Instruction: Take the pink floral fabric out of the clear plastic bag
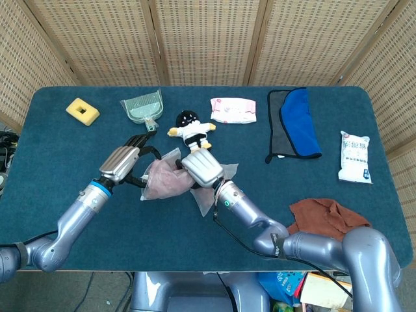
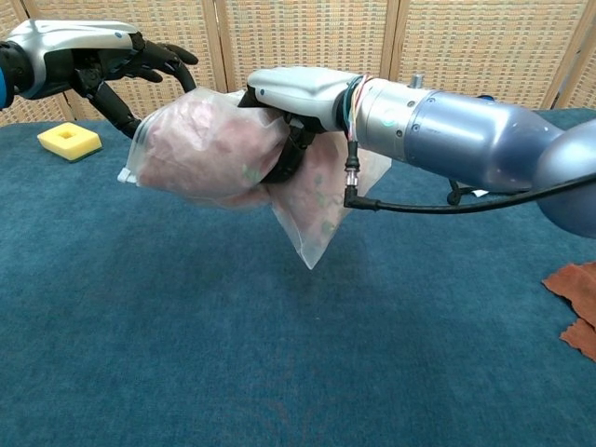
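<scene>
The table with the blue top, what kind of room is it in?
Probably a robot practice room: a blue-covered table, woven screens behind it, and mixed props like a doll and a yellow sponge.

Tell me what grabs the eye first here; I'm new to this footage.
The clear plastic bag stuffed with pink floral fabric, held above the table's middle by the right hand. The left hand reaches at its left end. Behind it lies a small doll.
</scene>
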